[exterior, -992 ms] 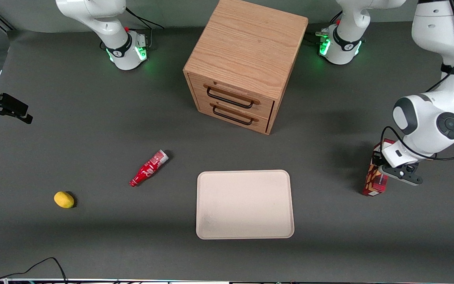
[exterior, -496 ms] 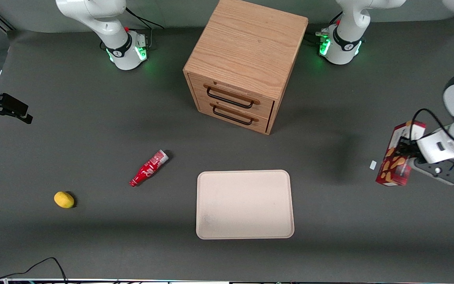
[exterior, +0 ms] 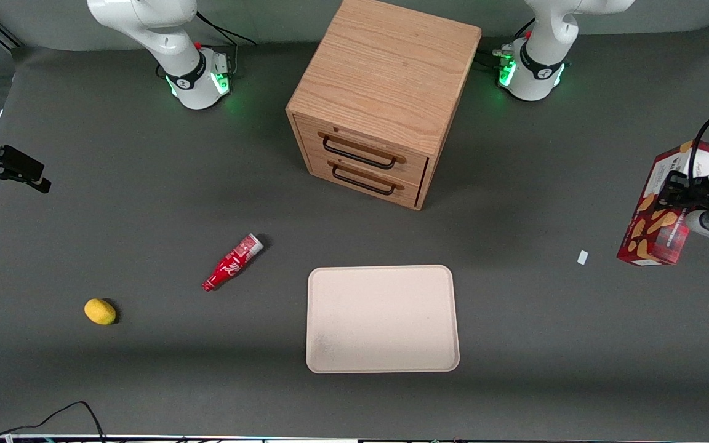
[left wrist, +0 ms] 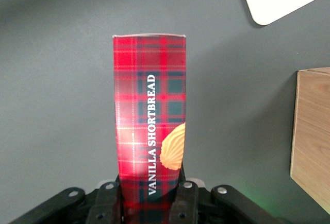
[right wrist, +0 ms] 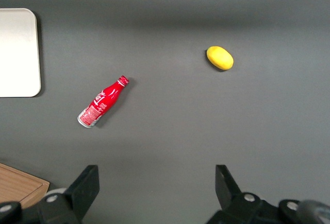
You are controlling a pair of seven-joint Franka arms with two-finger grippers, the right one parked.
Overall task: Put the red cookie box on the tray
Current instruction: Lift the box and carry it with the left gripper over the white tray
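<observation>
Dark grey counter: gripper (exterior: 674, 195) at working arm's edge, jaws clamped on raised red plaid cookie box (exterior: 662, 212); long overhang risks swinging or slipping before cream rectangular tray (exterior: 382, 319).

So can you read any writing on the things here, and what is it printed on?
"VANILLA SHORTBREAD": white letters running along the red cookie box, which the claw grips above the table at the working arm's end.
White script on the red bottle: too small to read.
Dark print on the box's white end panel: too small to read.
Tray, drawer cabinet and yellow fruit: no writing visible.
</observation>
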